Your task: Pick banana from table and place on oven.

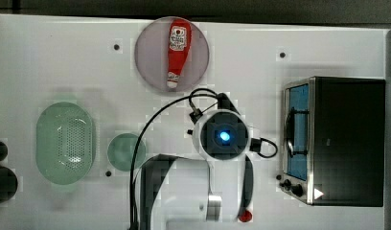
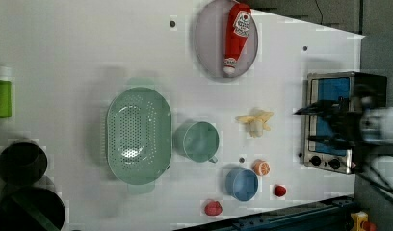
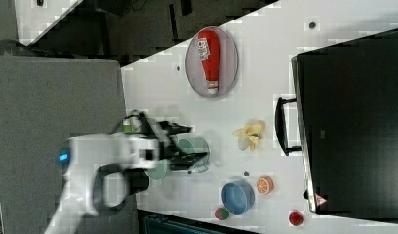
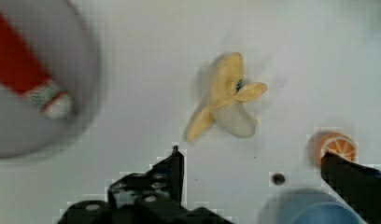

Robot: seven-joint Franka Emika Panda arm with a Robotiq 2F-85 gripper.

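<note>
The banana (image 2: 255, 122) is small and pale yellow with splayed peel flaps. It lies on the white table (image 2: 64, 43) between the green cup and the oven (image 2: 329, 120). My gripper (image 2: 307, 125) hangs open above the table, in front of the oven's door in the left view, with nothing between its fingers. In the wrist view the banana (image 4: 226, 100) lies just beyond the open gripper (image 4: 250, 155), whose black fingertips (image 4: 173, 161) stand wide apart. The right view shows the banana (image 3: 249, 134) near the handle of the oven (image 3: 353, 122) and the gripper (image 3: 194, 143) over the green cup. The oven's black top (image 1: 349, 139) is bare.
A red ketchup bottle (image 2: 237, 36) lies on a grey plate (image 2: 206, 43). A green colander (image 2: 138, 134), a green cup (image 2: 199, 140), a blue bowl (image 2: 242, 184), an orange slice (image 2: 261, 167) and small red fruits (image 2: 280, 190) stand around the banana. Dark pots (image 2: 21, 163) sit at the left view's left.
</note>
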